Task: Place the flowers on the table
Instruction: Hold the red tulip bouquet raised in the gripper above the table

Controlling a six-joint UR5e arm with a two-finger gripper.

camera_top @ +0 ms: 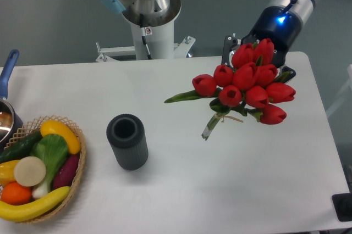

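Note:
The flowers (246, 87), a bunch of red tulips with green stems tied by a thin string, hang tilted over the right part of the white table (181, 190). The blooms point up and right. The stems slant down and left, and their cut ends are well above the tabletop. My gripper (256, 63) comes in from the upper right behind the blooms and is shut on the bunch. Its fingertips are hidden by the tulips. Only dark parts of it show at either side of the blooms.
A dark grey ribbed cylindrical vase (127, 141) stands upright left of centre. A wicker basket (81, 151) of fruit and vegetables sits at the front left. A pot with a blue handle (6, 80) is at the left edge. The arm's base (147, 20) stands behind the table.

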